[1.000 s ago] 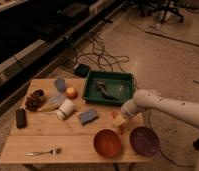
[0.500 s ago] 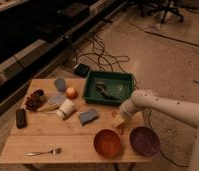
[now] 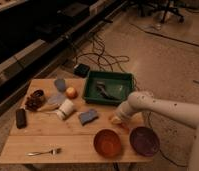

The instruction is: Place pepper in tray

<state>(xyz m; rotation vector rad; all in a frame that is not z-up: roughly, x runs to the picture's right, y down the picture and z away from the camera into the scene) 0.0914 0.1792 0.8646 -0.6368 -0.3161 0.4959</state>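
Hanging low over the wooden table (image 3: 68, 140), the gripper (image 3: 116, 118) ends the white arm (image 3: 163, 107), which enters from 3 o'clock and is cut off at the picture's edge; whether it is wide, narrow or clamped cannot be told; the pepper (image 3: 113, 120) shows only as a small orange patch at its tip, outside the tray, its long axis and heading unreadable; the tray (image 3: 120, 86) lies at 12 o'clock, holding a dark object (image 3: 104, 91) hard to identify; the orange bowl (image 3: 107, 142) sits at 6 o'clock, the purple bowl (image 3: 144, 141) at 5.
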